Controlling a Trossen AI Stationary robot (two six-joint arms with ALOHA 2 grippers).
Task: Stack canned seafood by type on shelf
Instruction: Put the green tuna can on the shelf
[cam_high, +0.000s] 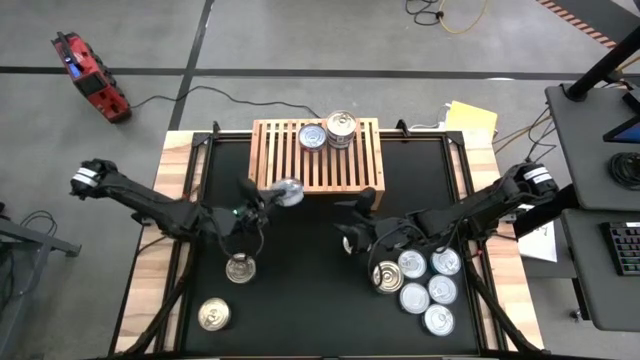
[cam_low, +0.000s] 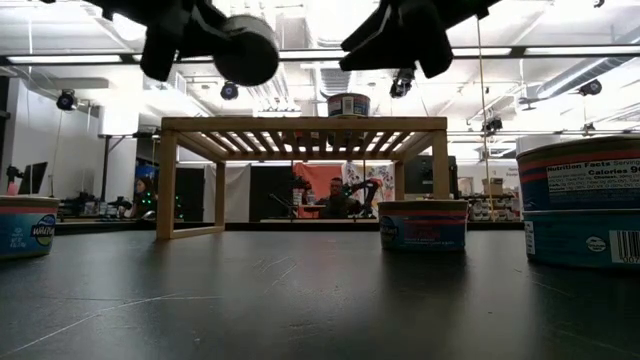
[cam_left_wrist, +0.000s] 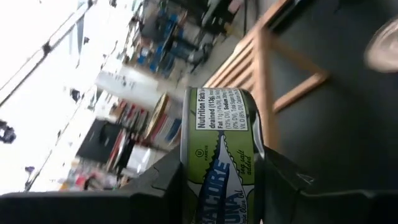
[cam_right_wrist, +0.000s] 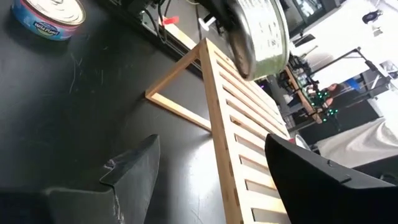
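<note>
My left gripper (cam_high: 278, 193) is shut on a green-labelled seafood can (cam_left_wrist: 217, 149), held in the air just off the near left corner of the wooden shelf (cam_high: 315, 165). Three cans (cam_high: 312, 137) (cam_high: 341, 128), two of them stacked, stand on the shelf's slatted top, toward its far edge. My right gripper (cam_high: 352, 222) hangs open with nothing between its fingers, near the shelf's near right corner. Several cans (cam_high: 425, 285) stand in a cluster on the mat at the right. Two more cans (cam_high: 241, 268) (cam_high: 213, 314) stand at the near left. My left gripper pinches the can between its two fingers (cam_left_wrist: 165, 183), one on each flat end (cam_left_wrist: 186, 168). The fingers come nearly level from the table's left side. The can is lifted clear of table and shelf, tipped on its side, its label (cam_left_wrist: 221, 112) toward the wrist camera.
The black mat (cam_high: 300, 300) has bare room in the middle between the two arms. The shelf top has free slats at its near half. A red device (cam_high: 90, 75) lies on the floor beyond the table's far left.
</note>
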